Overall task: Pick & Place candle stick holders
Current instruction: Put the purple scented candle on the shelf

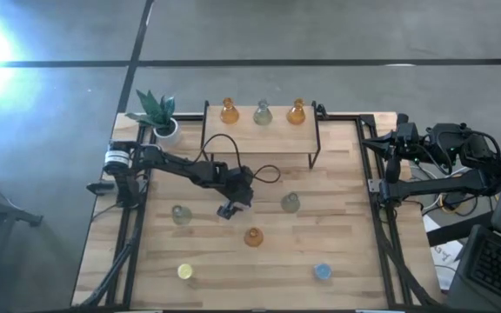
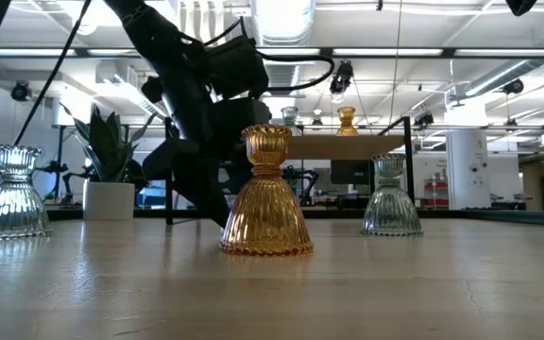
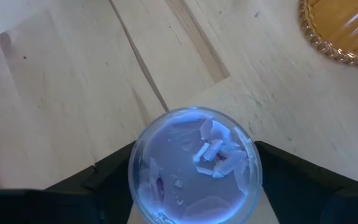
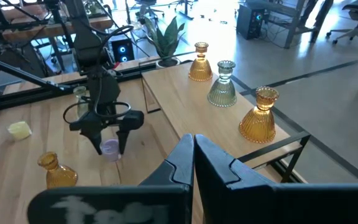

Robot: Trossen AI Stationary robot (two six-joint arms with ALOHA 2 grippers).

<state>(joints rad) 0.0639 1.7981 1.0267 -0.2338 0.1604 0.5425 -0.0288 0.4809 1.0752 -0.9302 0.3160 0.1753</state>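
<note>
My left gripper is at the table's middle, closing on a purple glass holder, which also shows in the right wrist view. In the low view an amber holder hides the purple one. Two amber holders and a grey-green one stand on a raised wooden shelf at the far side. A clear holder, a grey-green one, an amber one, a yellow one and a blue one stand on the table. My right gripper is shut and empty at the right edge. My left gripper has the purple holder between its two fingers, one on each side just below the rim. The fingers come from above, pointing down. The holder stays upright, its open top facing the wrist; whether its base is off the table I cannot tell.
A potted green plant stands at the far left corner beside the shelf. The shelf has black metal legs. A black cable loops over the table near the left arm. Bare wood lies near the front edge between the yellow and blue holders.
</note>
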